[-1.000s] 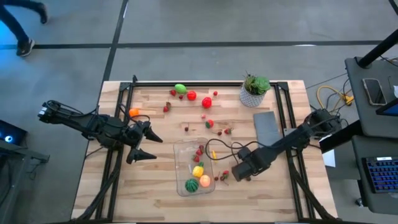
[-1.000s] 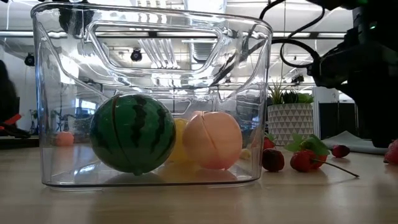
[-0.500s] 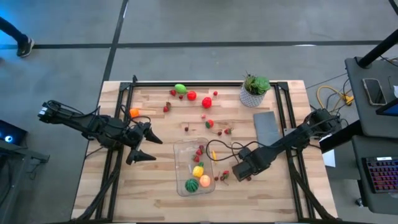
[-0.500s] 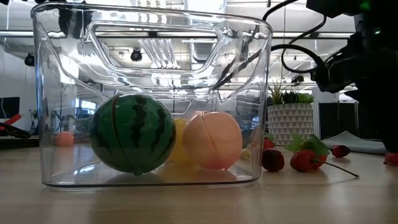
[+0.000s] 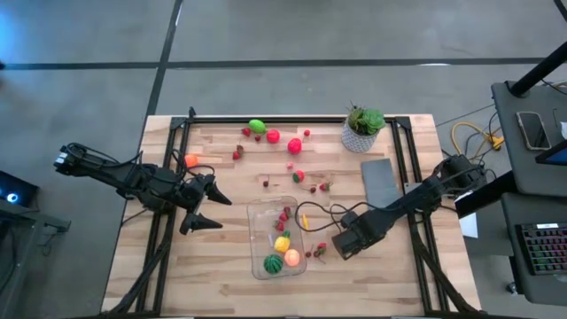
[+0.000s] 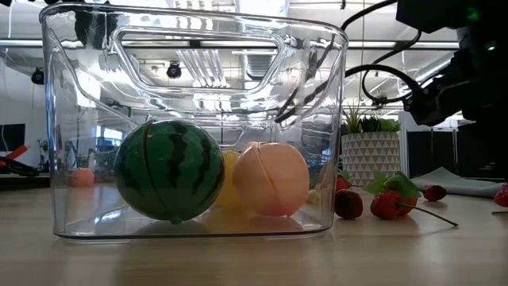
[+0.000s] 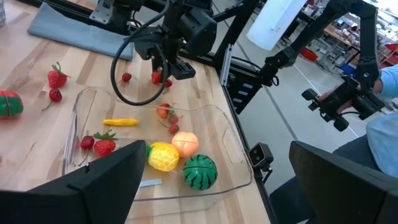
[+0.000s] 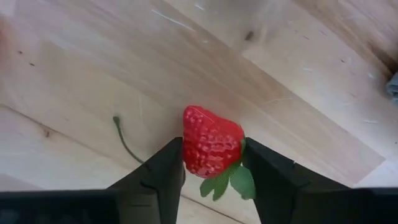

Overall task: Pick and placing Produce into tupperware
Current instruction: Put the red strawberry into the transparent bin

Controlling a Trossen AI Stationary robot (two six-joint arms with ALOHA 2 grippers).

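1. A grey floor [image 5: 292,35], crossed by dark lines, is being shown around the wooden table [image 5: 230,266].
2. Ceiling striplights [image 6: 198,67] are being seen overhead.
3. A desk [image 5: 532,124] with a keyboard [image 5: 542,248] is being seen alongside.

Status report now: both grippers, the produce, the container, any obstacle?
Right gripper shut on strawberry, just right of tupperware. Left gripper open, waiting left of it. Watermelon and peach already inside. Nothing in the way.
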